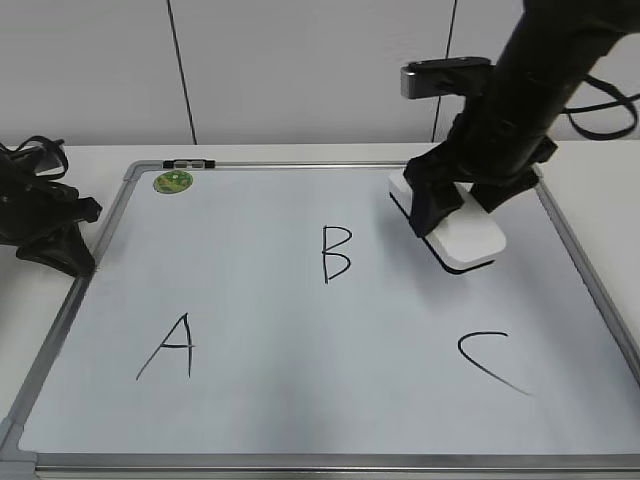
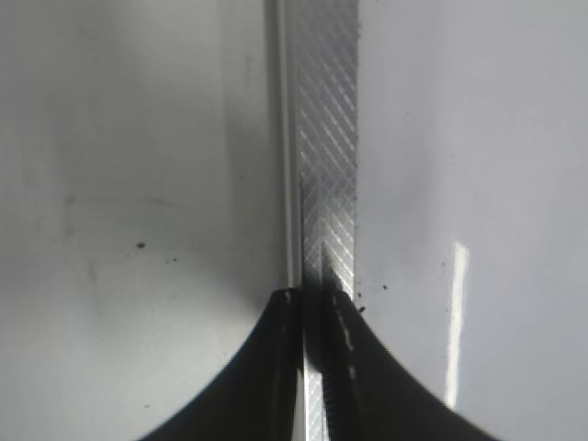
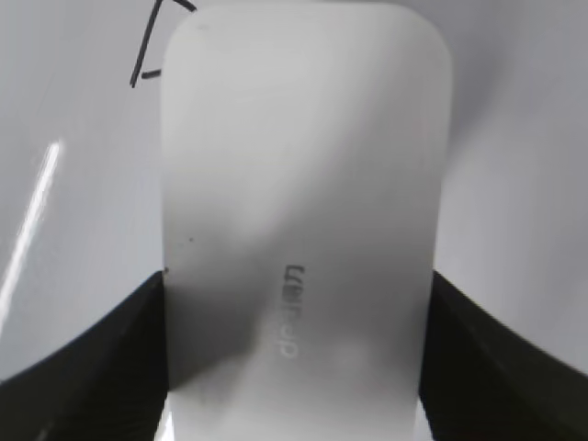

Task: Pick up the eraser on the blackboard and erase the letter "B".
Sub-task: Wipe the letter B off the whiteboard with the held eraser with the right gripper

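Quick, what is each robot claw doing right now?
Left end effector: shut, holding nothing.
Right end effector: shut on the smooth white rounded plastic eraser.

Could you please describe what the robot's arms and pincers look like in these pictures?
Both arms are matte black. The right pincer has broad, curved black fingers, a grey camera module above it and black cables looping behind. The left pincer is black too, with thin tapering tips.
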Robot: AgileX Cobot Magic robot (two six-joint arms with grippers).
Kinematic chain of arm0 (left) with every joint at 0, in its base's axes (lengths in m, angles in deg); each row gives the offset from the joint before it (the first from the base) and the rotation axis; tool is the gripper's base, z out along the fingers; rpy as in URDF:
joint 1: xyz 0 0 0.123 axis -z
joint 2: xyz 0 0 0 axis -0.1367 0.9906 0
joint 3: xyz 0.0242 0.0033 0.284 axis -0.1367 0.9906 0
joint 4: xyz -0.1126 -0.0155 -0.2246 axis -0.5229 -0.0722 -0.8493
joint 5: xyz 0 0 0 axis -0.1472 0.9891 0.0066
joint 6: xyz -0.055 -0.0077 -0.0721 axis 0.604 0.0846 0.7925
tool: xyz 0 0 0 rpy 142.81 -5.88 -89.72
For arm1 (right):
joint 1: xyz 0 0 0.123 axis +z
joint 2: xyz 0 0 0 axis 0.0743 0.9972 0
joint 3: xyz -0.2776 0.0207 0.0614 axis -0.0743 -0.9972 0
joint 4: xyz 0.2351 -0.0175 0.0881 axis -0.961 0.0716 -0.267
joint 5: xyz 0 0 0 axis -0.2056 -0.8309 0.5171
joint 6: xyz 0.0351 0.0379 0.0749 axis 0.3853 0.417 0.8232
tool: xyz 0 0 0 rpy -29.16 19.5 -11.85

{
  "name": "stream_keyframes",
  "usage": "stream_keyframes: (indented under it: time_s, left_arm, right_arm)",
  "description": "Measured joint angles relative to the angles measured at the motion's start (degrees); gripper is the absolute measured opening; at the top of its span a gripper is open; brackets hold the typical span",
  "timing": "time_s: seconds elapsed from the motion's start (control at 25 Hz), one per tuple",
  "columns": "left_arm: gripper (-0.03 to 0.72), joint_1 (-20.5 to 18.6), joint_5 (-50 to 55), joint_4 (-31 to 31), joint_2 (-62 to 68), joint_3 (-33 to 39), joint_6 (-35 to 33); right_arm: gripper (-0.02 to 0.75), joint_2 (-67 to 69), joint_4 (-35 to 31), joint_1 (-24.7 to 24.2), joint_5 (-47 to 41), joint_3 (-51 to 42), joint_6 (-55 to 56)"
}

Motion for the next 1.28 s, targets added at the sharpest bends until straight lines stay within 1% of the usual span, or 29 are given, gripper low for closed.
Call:
stream_keyframes:
  time_s: [0.16, 0.28, 0.56, 0.84, 1.28]
  left_arm:
    - [0.030, 0.0, 0.1, 0.0, 0.0, 0.0, 0.0]
    - [0.030, 0.0, 0.2, -0.1, 0.0, 0.0, 0.0]
    - [0.030, 0.0, 0.2, -0.1, 0.0, 0.0, 0.0]
    - [0.030, 0.0, 0.3, -0.3, 0.0, 0.0, 0.0]
    - [0.030, 0.0, 0.4, -0.5, 0.0, 0.0, 0.0]
  right_arm:
    - [0.543, 7.7, 1.6, 2.5, -1.1, 7.8, 0.0]
    - [0.543, 13.2, 1.6, 4.1, -1.4, 13.0, 0.0]
    - [0.543, 23.2, 2.0, 4.7, -2.2, 22.6, -0.2]
    - [0.543, 26.8, 6.1, 4.7, -2.5, 26.9, -0.2]
    - [0.542, 30.9, 7.5, 4.7, -3.4, 32.6, -0.3]
